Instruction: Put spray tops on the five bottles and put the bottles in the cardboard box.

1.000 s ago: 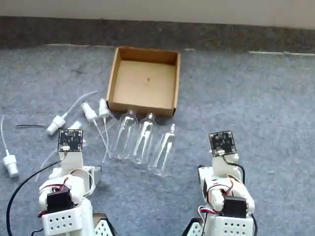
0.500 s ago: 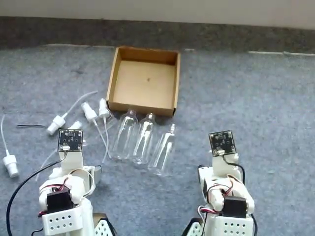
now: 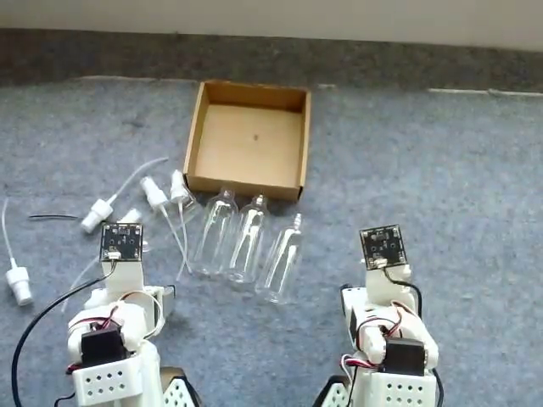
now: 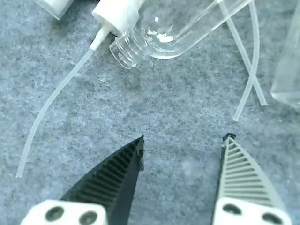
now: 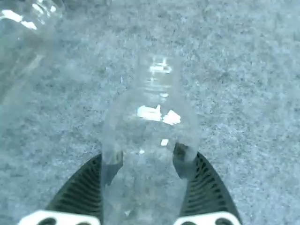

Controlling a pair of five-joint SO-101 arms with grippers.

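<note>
Fingers of the right gripper (image 5: 148, 158) are pinching a clear bottle (image 5: 150, 117) by its body, one on each side, with the open neck pointing away from the arm. It lies low over the grey carpet (image 5: 248, 70). Over on the other arm, the left gripper (image 4: 183, 139) has its fingers spread wide above the carpet. Just beyond them a second bottle (image 4: 173, 28) lies on its side with its threaded neck bare. A spray top (image 4: 117, 11) sits right beside that neck, its thin tube (image 4: 56, 98) trailing across the floor. From above, three bottles (image 3: 246, 237) lie side by side between the two arms, necks toward the box (image 3: 197, 127). Their necks come close to its near wall, and the box sits open at the far side. Several spray tops (image 3: 153, 193) are scattered to the left of those bottles, tubes crossing. One more top (image 3: 17, 284) lies well apart near the edge. A black cable (image 3: 34, 326) curls beside the left arm (image 3: 119, 297), and the right arm (image 3: 386, 297) stands well apart from it
</note>
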